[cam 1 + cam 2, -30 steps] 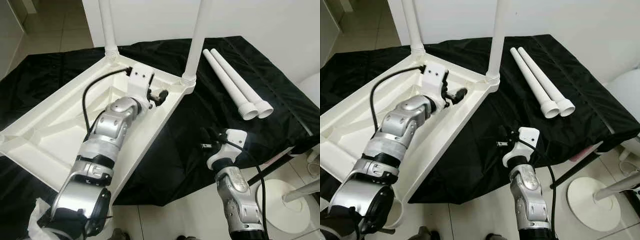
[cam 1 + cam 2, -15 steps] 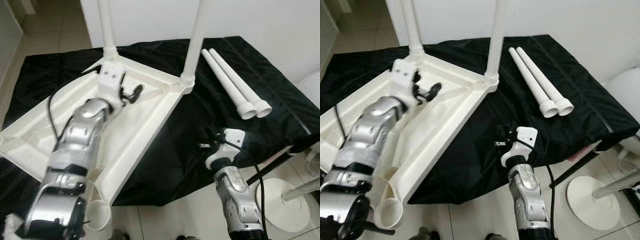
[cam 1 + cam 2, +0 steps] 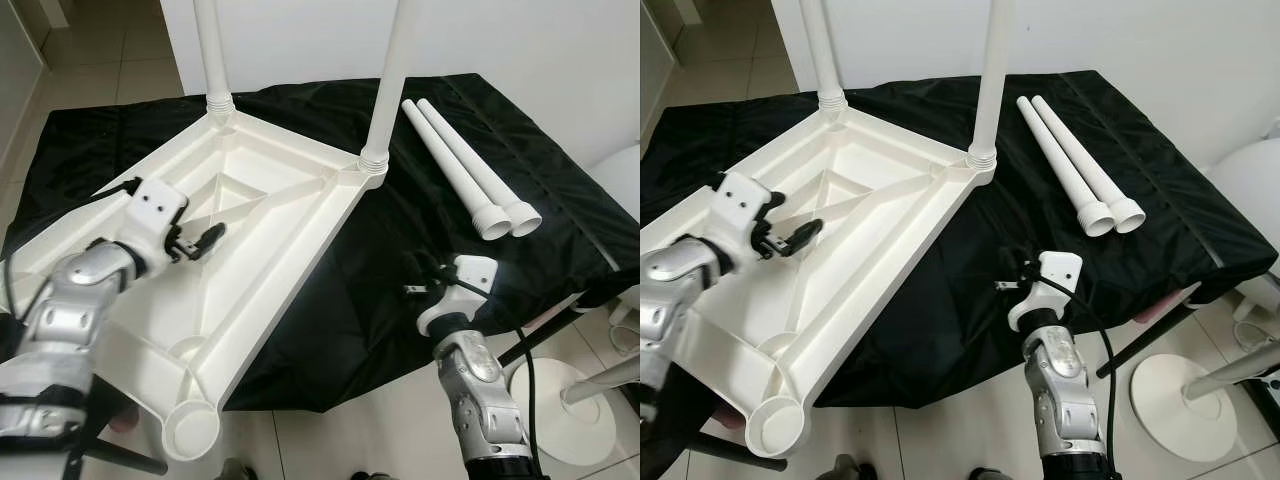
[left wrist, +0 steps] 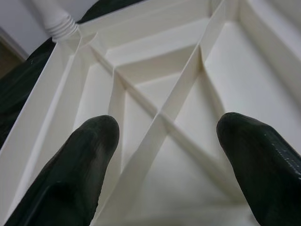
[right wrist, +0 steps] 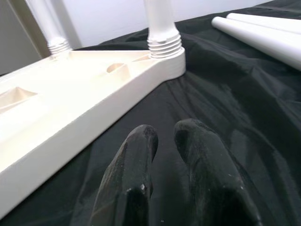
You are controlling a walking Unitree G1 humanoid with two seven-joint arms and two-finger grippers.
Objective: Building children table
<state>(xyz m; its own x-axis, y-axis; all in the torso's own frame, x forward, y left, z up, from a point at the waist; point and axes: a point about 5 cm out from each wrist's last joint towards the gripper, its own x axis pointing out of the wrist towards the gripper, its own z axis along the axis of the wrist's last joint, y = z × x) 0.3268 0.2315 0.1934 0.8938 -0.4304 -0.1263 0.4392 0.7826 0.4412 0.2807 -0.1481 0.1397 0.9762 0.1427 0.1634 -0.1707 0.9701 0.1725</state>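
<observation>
Left gripper [image 3: 205,240] now back over upturned tabletop's [image 3: 290,240] left side, fingers apart, empty.

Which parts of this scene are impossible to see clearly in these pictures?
- Tops of the two screwed-in legs: cut off by the eye views' upper edge.
- Fourth corner socket of the table top: beyond the left edge.
- Floor stand: its post leaves the right edge.

The silver left arm reaches toward one o'clock, its black two-fingered left gripper [image 3: 205,238] spread wide apart, pointing at three o'clock. The silver right arm rises toward twelve, right gripper [image 5: 162,141] fingers nearly together.
</observation>
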